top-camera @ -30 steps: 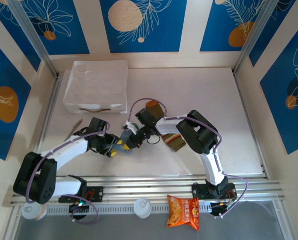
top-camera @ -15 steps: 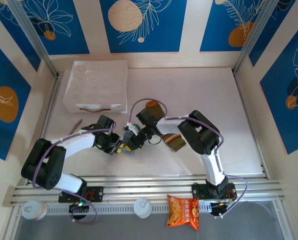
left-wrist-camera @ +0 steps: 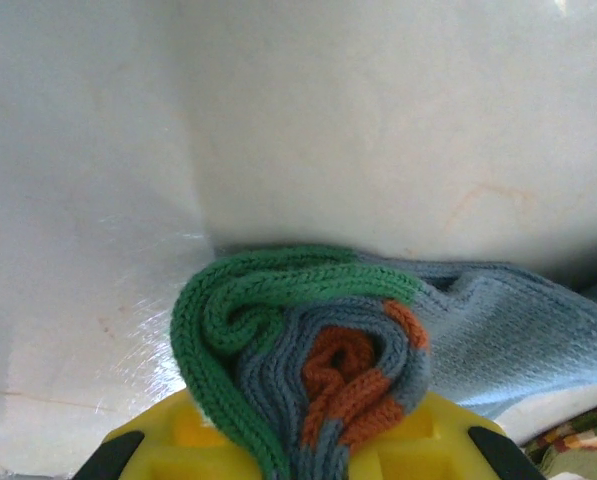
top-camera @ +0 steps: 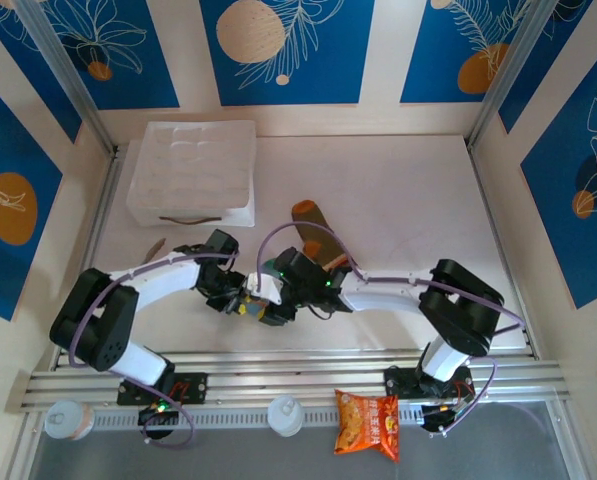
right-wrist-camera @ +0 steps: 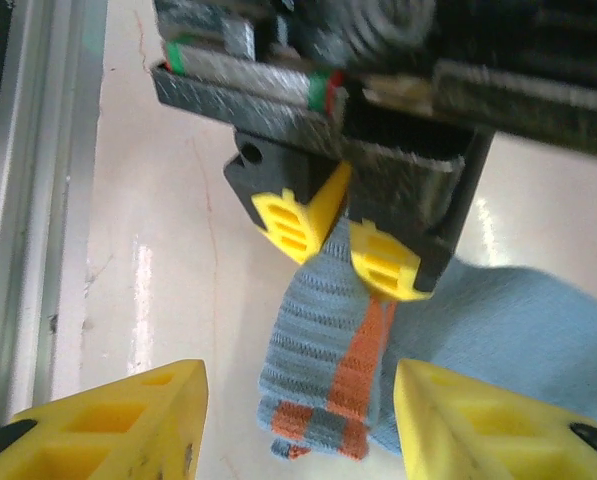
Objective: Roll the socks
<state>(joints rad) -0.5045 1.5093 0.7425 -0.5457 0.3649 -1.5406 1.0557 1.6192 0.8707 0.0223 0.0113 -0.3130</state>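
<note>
The grey-blue sock (left-wrist-camera: 308, 350), bunched with its green heel and orange stripes showing, is pinched between the yellow fingers (left-wrist-camera: 178, 440) of my left gripper (left-wrist-camera: 308, 445), which is shut on it. In the right wrist view the sock's folded end (right-wrist-camera: 328, 370) hangs below the left gripper (right-wrist-camera: 338, 240). My right gripper (right-wrist-camera: 298, 420) stands open, one finger on each side of that end, touching nothing. From above, both grippers meet at mid-table, left (top-camera: 241, 303) and right (top-camera: 270, 306). The olive-brown sock (top-camera: 315, 232) with its orange heel lies flat just behind them.
A clear plastic tray (top-camera: 191, 172) stands at the back left. An orange snack packet (top-camera: 368, 423) lies beyond the aluminium rail (top-camera: 308, 365) at the near edge, beside two white round caps (top-camera: 285, 415). Bare table stretches to the right.
My left gripper moved right and closed on the grey-blue sock. My right gripper let go of it, opened, and rose a little.
</note>
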